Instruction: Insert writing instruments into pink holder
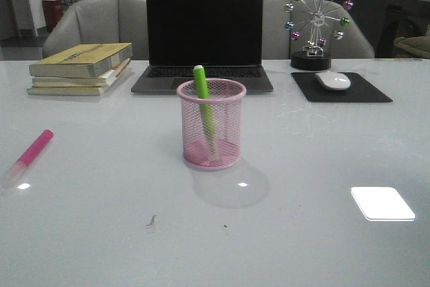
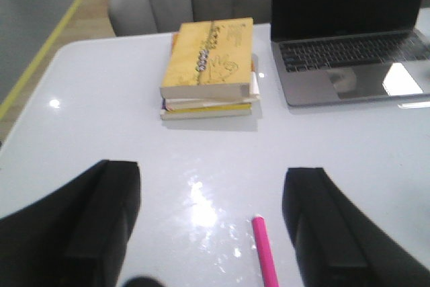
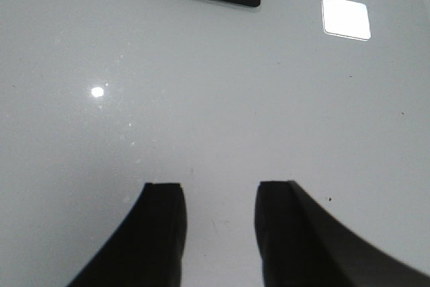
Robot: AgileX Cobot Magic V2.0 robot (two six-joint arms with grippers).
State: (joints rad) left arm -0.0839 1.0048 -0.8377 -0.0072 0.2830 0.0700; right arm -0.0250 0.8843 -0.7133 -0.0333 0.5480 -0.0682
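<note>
Broadly, a glossy white worktop (image 1: pixel 101 233) fills the front view, carrying everything else. At its far edge stands an open dark-screened grey laptop (image 1: pixel 204 31), and to the left of that lies a stack of yellow-covered books (image 1: pixel 80 68). To the right of the laptop sits a black rectangular mouse mat (image 1: pixel 363 92) with a white computer mouse (image 1: pixel 332 80) on it, and behind the mat stands a small ferris-wheel desk ornament with coloured metallic balls (image 1: pixel 316 21).

Near the worktop's centre, in front of the laptop, the round pink wire-mesh pen cup (image 1: pixel 211 126) stands upright. The bright green thick marker (image 1: pixel 203 102) is inside it, leaning toward the back-left rim, its top poking above the rim.

The magenta pink marker with a translucent cap (image 1: pixel 30 154) lies flat on the worktop well to the left of the cup. The left wrist view shows one end of it lying between the two black fingers of the left pincer (image 2: pixel 211 223), which are spread wide and touch nothing.

The right pincer (image 3: pixel 218 230) also has its fingers apart, over bare worktop, holding nothing.
</note>
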